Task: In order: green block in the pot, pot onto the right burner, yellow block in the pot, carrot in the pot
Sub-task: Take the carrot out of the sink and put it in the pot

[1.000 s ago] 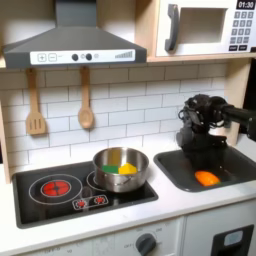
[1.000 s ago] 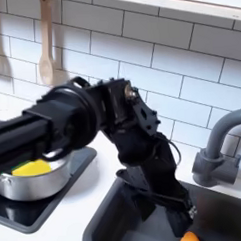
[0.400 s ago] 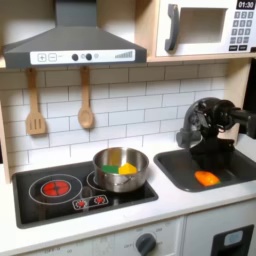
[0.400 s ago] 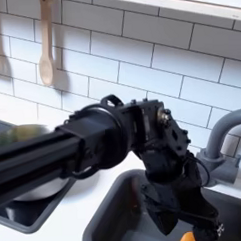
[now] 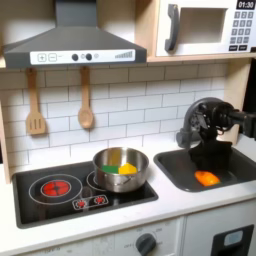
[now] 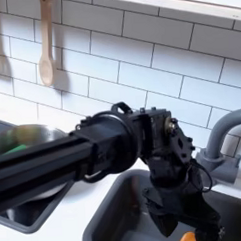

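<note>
The silver pot (image 5: 121, 170) stands on the stovetop's right burner in the first exterior view, holding the green block (image 5: 108, 169) and the yellow block (image 5: 127, 168). In the dark grey sink (image 5: 170, 170) lies the orange carrot (image 5: 206, 178). My black gripper (image 5: 207, 157) points down into the basin just above the carrot, its fingers apart and empty. In the second exterior view the gripper (image 6: 188, 217) hangs inside the sink (image 6: 112, 215), and the carrot (image 6: 187, 238) peeks out right below it at the bottom edge.
A dark curved faucet (image 6: 220, 145) rises at the sink's back in the second exterior view. Two wooden utensils (image 5: 85, 100) hang on the tiled wall below the range hood (image 5: 75, 45). The left burner (image 5: 55, 187) glows red. A microwave (image 5: 205, 25) sits high up.
The arm has shifted right over the sink and sunk lower toward the carrot. Pot, blocks and carrot have stayed put.
</note>
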